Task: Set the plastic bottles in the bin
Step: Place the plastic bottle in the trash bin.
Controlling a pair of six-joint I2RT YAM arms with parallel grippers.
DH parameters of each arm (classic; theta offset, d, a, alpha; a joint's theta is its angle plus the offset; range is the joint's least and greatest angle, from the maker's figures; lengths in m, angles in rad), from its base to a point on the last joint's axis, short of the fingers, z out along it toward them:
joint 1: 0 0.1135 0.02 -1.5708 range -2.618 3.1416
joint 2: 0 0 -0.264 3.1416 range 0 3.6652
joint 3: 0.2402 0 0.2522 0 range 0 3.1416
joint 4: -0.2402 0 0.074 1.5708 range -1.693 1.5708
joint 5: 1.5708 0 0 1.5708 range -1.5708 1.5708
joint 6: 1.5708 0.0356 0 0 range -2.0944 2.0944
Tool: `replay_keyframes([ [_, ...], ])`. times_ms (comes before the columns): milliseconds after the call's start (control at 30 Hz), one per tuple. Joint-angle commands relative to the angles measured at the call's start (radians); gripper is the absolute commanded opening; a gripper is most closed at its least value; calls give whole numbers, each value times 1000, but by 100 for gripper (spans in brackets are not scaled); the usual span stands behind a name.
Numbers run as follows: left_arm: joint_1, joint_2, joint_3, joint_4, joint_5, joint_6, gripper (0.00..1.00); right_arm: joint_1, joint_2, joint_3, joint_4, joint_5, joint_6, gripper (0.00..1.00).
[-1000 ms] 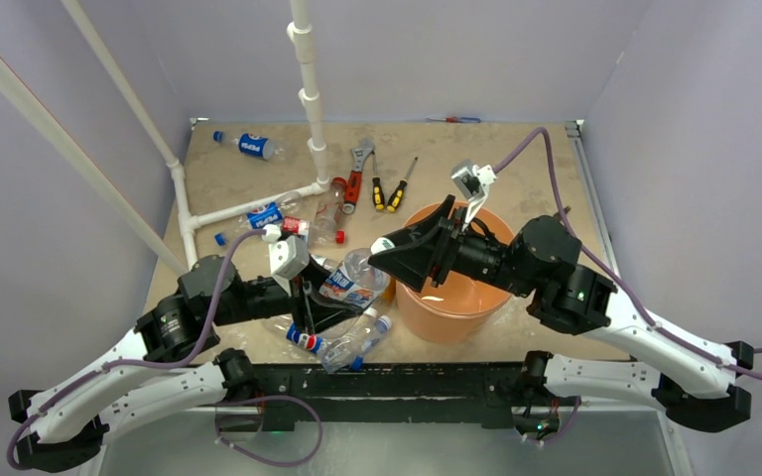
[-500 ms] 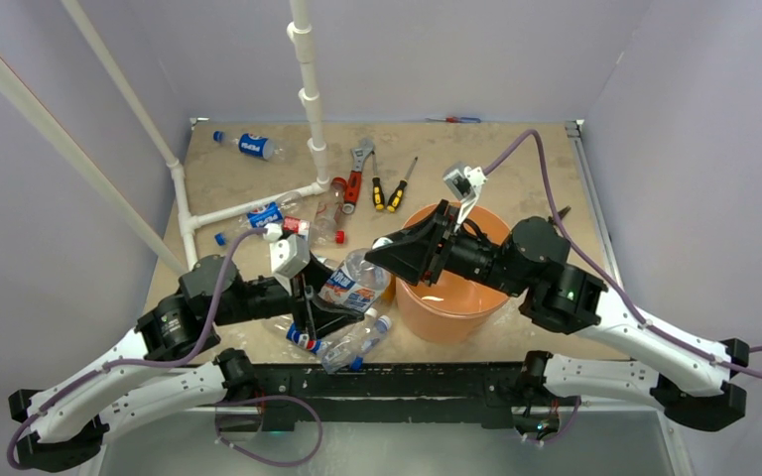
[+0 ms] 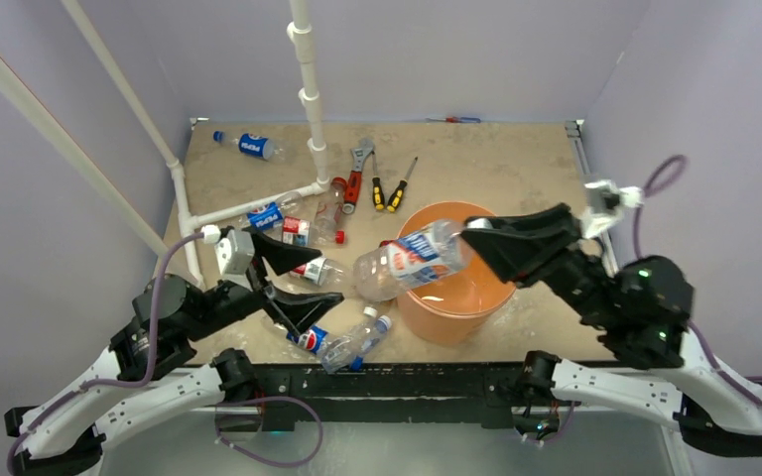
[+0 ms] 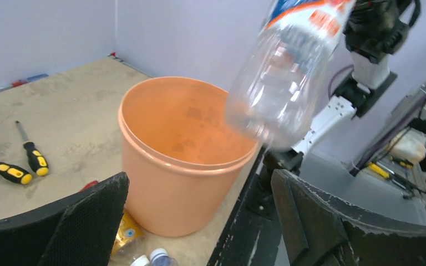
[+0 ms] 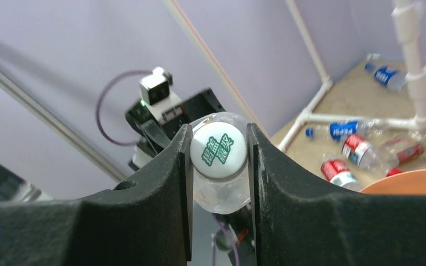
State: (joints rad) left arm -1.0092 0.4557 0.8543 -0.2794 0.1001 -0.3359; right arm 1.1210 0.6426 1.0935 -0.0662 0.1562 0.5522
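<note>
**Entry: bottle clearance, transfer step.** Clock face laid on the overhead view, centred on the bin, 12 at the far wall.

1. right tool [image 3: 469,238]: jaws closed onto the neck of the held bottle [image 3: 412,260], one pad on either side of its white cap [image 5: 218,149]. From my wrist view the grip looks square.
2. held bottle: clear, with a blue-and-red label, and lifted off the counter [image 3: 516,169]. It lies near level with its base toward 9 o'clock. It hangs over the rim of the bin [image 3: 451,319] at about 9 to 10 o'clock. The base is outside the rim line.
3. bin: orange, upright, close to the near counter edge.
4. left tool [image 3: 319,284]: jaws spread wide with nothing between them, at 9 o'clock of the bin, above the loose bottles.
5. Outstanding stock:
   - far Pepsi bottle [image 3: 248,145], well out at 10 o'clock
   - pipe-side bottles [image 3: 288,220], beside the white pipe frame [image 3: 308,99], at 9 to 10 o'clock
   - near-edge bottles [image 3: 342,342], at 8 o'clock
6. Not for collection: wrench [image 3: 355,177] and screwdrivers [image 3: 392,188], at 11 o'clock.

**Step in hand, as I judge it:** carrying one bottle to the drop point, with release not yet made.

**Next move:** I would bring the right tool toward 3 o'clock until the whole bottle is over the mouth. Then I would tip the base down and part the jaws. Released where it hangs now, the base might catch the rim and roll the bottle back onto the counter.
</note>
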Motion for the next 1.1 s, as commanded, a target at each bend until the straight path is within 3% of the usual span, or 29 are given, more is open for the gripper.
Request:
replay_keyframes([
  [0, 0, -16, -46, 82, -138, -29, 99, 4, -111, 16, 59, 168, -65, 0],
  [433, 0, -117, -109, 107, -360, -92, 99, 5, -22, 137, -189, 560, -224, 0],
  [733, 0, -141, -161, 93, -420, -130, 99, 5, 121, 162, -346, 637, -213, 0],
  [1067, 0, -118, -204, 89, -437, -178, 97, 5, 171, 21, -311, 671, -178, 0],
])
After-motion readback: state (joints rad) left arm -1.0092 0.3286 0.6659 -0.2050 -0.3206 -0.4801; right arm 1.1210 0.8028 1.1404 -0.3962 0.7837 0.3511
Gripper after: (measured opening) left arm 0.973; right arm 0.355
